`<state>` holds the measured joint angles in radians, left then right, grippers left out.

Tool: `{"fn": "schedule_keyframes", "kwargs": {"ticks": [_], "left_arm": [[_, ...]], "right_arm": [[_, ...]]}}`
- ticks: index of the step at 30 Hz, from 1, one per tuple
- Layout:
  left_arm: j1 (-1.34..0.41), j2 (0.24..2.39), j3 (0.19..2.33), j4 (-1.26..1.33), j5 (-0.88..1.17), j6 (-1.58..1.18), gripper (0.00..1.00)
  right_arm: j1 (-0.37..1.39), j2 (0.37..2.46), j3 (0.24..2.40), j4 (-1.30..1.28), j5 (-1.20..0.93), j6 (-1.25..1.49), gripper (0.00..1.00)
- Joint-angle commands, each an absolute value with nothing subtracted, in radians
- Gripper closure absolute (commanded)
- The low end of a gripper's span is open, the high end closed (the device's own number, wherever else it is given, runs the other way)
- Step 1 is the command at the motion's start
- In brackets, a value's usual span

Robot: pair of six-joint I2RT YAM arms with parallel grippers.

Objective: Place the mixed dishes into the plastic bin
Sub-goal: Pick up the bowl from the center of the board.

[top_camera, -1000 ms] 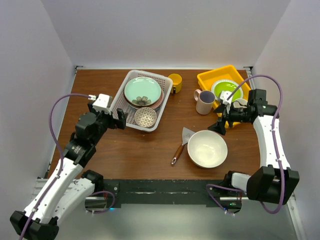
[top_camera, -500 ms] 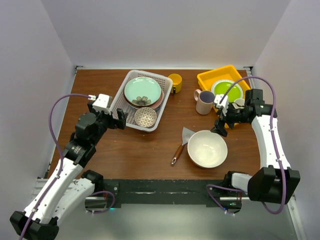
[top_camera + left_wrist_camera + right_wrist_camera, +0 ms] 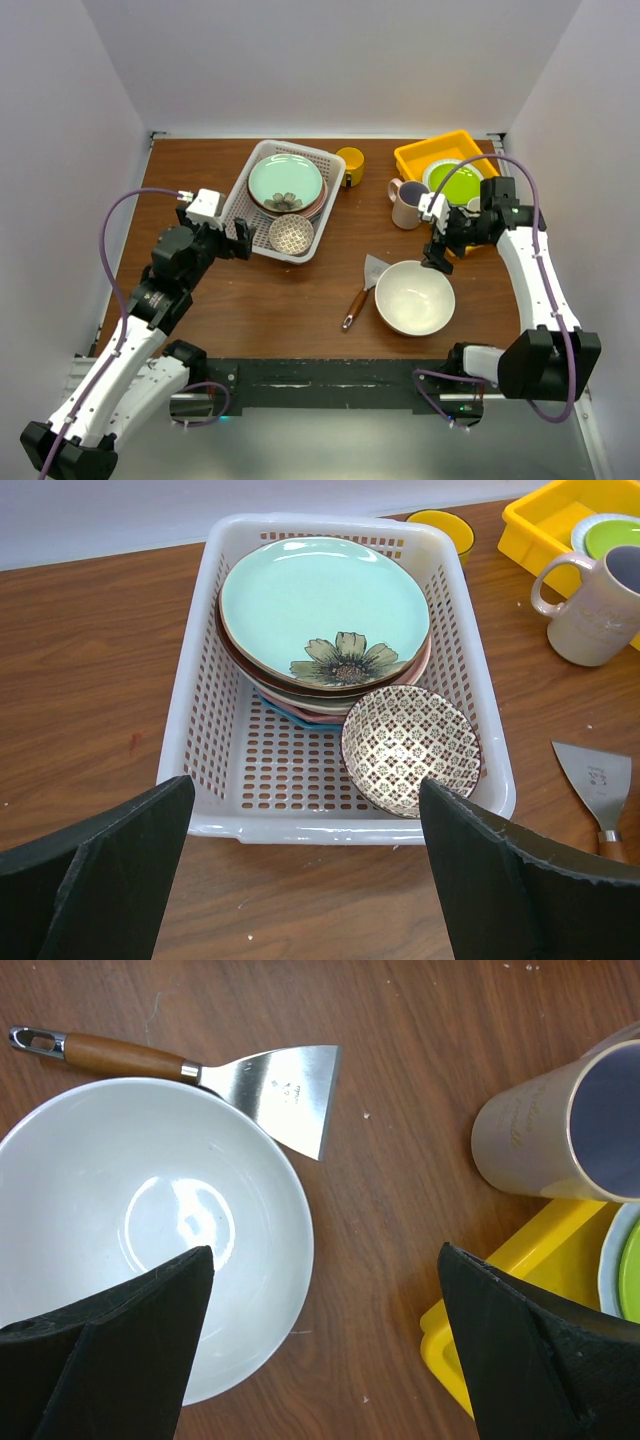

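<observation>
The left arm [image 3: 125,345] and the right arm [image 3: 540,285] had white links and black joints. A thin purple cable [image 3: 101,245] ran along each. A small white box [image 3: 206,206] sat at the left wrist. The left gripper [image 3: 305,785] and the right gripper [image 3: 325,1248] had broad, matte black, wedge-shaped fingers [image 3: 100,875].

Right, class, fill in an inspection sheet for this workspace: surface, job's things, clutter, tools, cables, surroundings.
Surface: brown wooden table, bare between items.
Job's things: plastic bin holds a plate stack, pale green plate on top, plus small patterned bowl; yellow mug, cream mug and large cream bowl stand outside it.
Clutter: spatula beside the large cream bowl; yellow tray holding a lime-green plate.
Tools: left tool open, empty, beside the bin; right tool open, empty, over the gap between bowl and tray.
Cables: purple cable loops off the left arm, another off the right.
Surroundings: plain white walls.
</observation>
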<state>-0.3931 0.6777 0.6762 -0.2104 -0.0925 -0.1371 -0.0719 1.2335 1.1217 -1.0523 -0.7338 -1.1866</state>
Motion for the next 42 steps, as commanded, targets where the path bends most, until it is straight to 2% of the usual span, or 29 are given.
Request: {"fn": "schedule_keyframes", "kwargs": {"ticks": [1,17,23,29,32,33,36,37,39,40,42], "left_arm": [[-0.394,0.67,0.678,-0.175,-0.094,-0.123,0.0],[-0.394,0.669,0.678,-0.175,-0.091,-0.121,0.0],[-0.394,0.667,0.676,-0.173,-0.092,-0.12,0.0],[-0.394,0.669,0.676,-0.17,-0.078,-0.118,0.0],[-0.394,0.664,0.672,-0.158,-0.048,-0.115,0.0],[-0.393,0.667,0.67,-0.155,-0.017,-0.115,0.0],[-0.393,0.673,0.669,-0.146,0.043,-0.112,0.0],[-0.393,0.673,0.669,-0.141,0.054,-0.112,0.0],[-0.393,0.676,0.667,-0.135,0.081,-0.11,0.0],[-0.391,0.678,0.666,-0.133,0.089,-0.11,0.0],[-0.39,0.681,0.664,-0.127,0.112,-0.11,0.0]], "right_arm": [[-0.046,1.247,1.121,-1.029,-0.698,-1.201,0.02],[0.1,1.328,1.014,-0.893,-0.512,-1.207,0.02],[0.132,1.38,0.993,-0.842,-0.453,-1.219,0.07],[0.161,1.434,0.965,-0.827,-0.426,-1.258,0.17],[0.17,1.477,0.973,-0.863,-0.451,-1.284,0.3],[0.172,1.486,0.977,-0.876,-0.456,-1.299,0.38],[0.173,1.519,0.982,-0.896,-0.457,-1.313,0.54],[0.175,1.522,0.982,-0.899,-0.459,-1.318,0.66],[0.173,1.526,0.983,-0.91,-0.459,-1.325,0.77],[0.175,1.526,0.985,-0.916,-0.462,-1.331,0.87],[0.175,1.526,0.994,-0.933,-0.463,-1.339,0.99]]}}
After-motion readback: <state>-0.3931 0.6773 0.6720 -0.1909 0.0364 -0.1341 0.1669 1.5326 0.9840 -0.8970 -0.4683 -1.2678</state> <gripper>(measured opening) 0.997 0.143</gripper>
